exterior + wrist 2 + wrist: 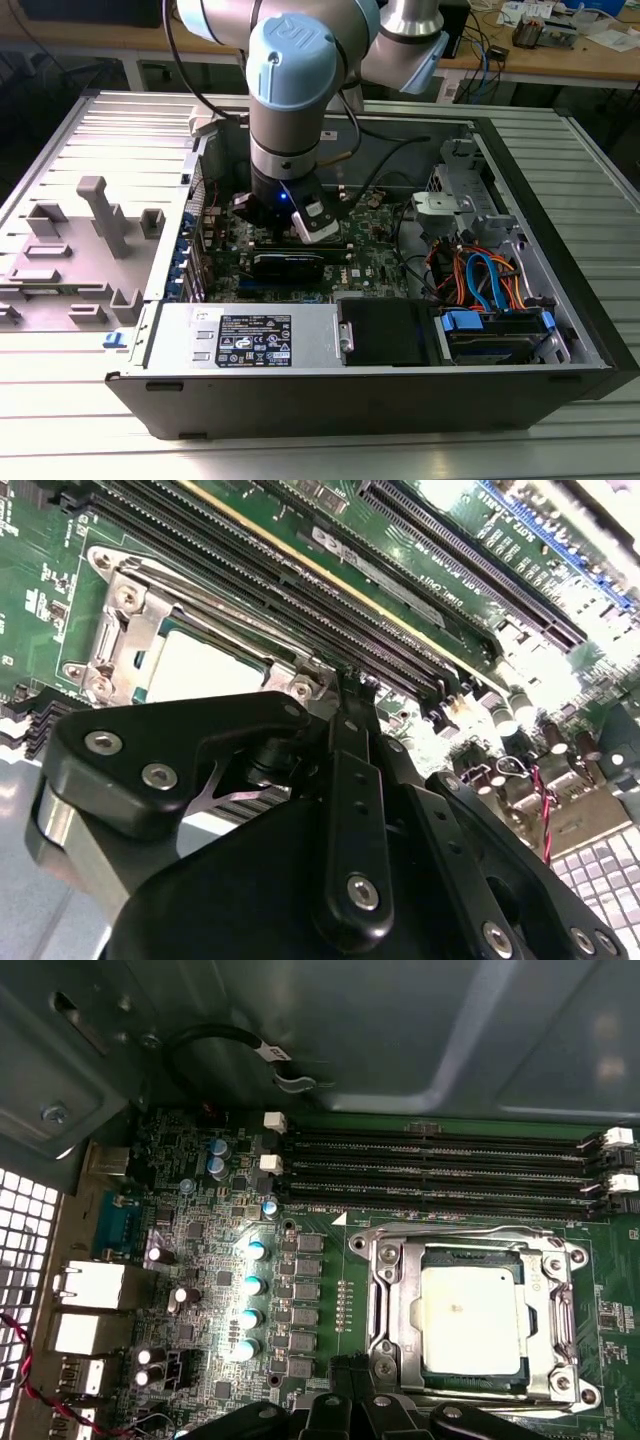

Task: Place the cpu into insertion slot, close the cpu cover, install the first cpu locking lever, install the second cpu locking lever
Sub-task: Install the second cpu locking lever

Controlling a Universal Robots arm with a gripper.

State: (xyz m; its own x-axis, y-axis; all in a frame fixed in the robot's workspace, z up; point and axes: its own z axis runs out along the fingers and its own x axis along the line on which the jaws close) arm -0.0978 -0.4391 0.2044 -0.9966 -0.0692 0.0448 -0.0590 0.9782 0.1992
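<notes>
The cpu [470,1320] [195,665], a square chip with a pale silver top, lies in the insertion slot [578,1260] on the green motherboard [370,265]. Over it the cpu cover [400,1300] [125,630], a dull grey metal frame, lies flat with the chip showing through its window. Thin metal lever rods run along the socket's edges. My gripper [343,1368] [346,685] [285,225] is low inside the open computer case, shut, its tip right at one corner of the socket. I cannot tell whether it touches a lever.
Long black memory slots [440,1165] run beside the socket. Small capacitors [255,1285] and rear ports [90,1285] stand on the other side. The case holds a power supply [250,340], coloured cables [480,275] and a drive cage [460,190]. A grey fixture [100,215] lies on the exterior view's left.
</notes>
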